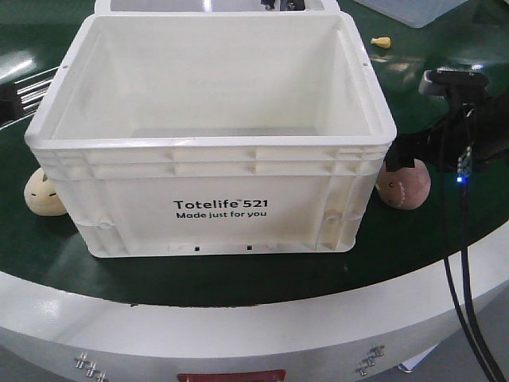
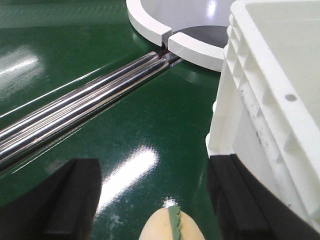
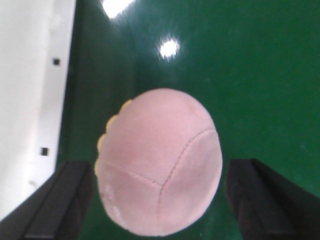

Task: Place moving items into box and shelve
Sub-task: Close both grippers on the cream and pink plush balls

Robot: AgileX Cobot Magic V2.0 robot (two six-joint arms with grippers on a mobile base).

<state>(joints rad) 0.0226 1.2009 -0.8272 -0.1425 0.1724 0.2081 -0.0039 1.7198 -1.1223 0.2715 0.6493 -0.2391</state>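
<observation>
Left fingers (image 2: 75, 200): spread wide, released, nothing held. The top of the cream ball (image 2: 172, 227) sits between them, low at the frame edge, with open green desk (image 2: 150, 125) on either side of it. No contact is visible. The box (image 2: 270, 100) stands just outside the right-hand finger, its ribbed rim rising above that finger. Ahead of the fingertips and off to the left, chrome rods (image 2: 75, 115) run diagonally across the desk.

Right fingers (image 3: 272, 200): also spread, not clenched. The pinkish-brown ball (image 3: 160, 162) lies between them on the desk. The gap on each side is narrow, tighter at the left-hand finger, and I cannot tell whether that one touches. The box wall fills the frame beyond the left-hand finger.

Front view: the box is upright and nothing is visible inside it. Both balls are outside it on the desk — the cream one against its left end, the pinkish-brown one against its right end.
</observation>
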